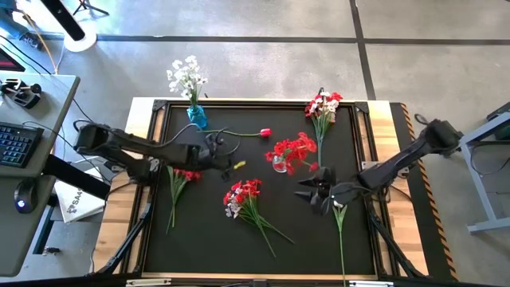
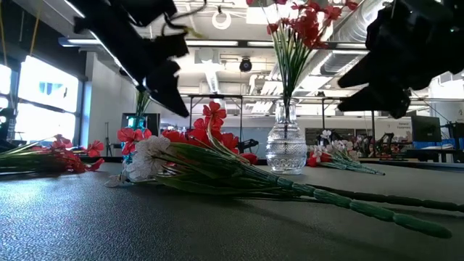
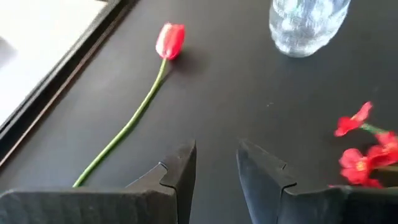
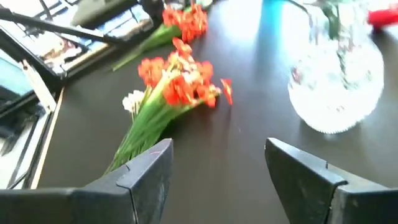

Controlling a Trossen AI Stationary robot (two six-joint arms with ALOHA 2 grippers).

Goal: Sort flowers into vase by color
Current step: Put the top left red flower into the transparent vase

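Note:
A clear glass vase (image 1: pixel 280 164) holding red flowers (image 1: pixel 293 149) stands mid-table. At the far left a blue vase (image 1: pixel 197 116) holds white flowers (image 1: pixel 187 77). A single red tulip (image 3: pixel 169 40) lies flat on the mat. A mixed red-and-white bunch (image 4: pixel 177 84) lies near the centre, a red sprig (image 1: pixel 184 177) at the left, another mixed bunch (image 1: pixel 323 107) at the far right, and a white sprig (image 1: pixel 339 217) at the near right. My left gripper (image 3: pixel 216 163) hovers open, near the tulip's stem. My right gripper (image 4: pixel 217 158) hangs wide open between the clear vase and the centre bunch.
The black mat (image 1: pixel 199 239) has a raised dark frame (image 1: pixel 156 127) around it, with wooden table edges outside. A small yellow piece (image 1: pixel 239 165) is attached to my left gripper. A desk with a keyboard (image 1: pixel 16 143) stands off the table's left side.

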